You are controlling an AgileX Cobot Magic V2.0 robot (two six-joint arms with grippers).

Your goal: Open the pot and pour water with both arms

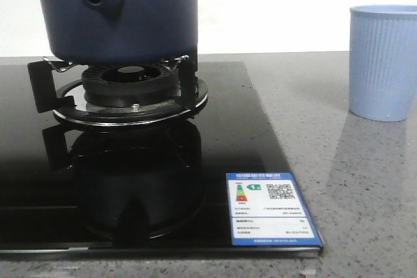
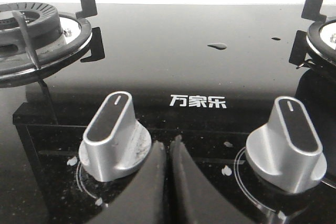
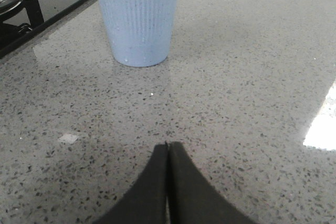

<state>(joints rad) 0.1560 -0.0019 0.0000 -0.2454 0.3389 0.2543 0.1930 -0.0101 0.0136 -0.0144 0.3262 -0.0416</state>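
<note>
A dark navy-blue pot (image 1: 130,17) stands on the burner grate (image 1: 130,89) of a black glass stove, its handle stub with a round hole facing me; its top is cut off by the front view's edge. My left gripper (image 2: 168,145) is shut with nothing in it, low over the stove's front between two silver knobs (image 2: 113,129) (image 2: 289,140). My right gripper (image 3: 168,145) is shut and empty above the grey speckled counter, a short way in front of the pale blue ribbed cup (image 3: 137,17). Neither gripper shows in the front view.
The pale blue cup (image 1: 384,63) stands on the counter to the right of the stove. A blue-bordered energy label (image 1: 270,216) is stuck on the glass near its front right corner. A second burner (image 2: 31,35) and water drops (image 2: 217,46) show on the glass.
</note>
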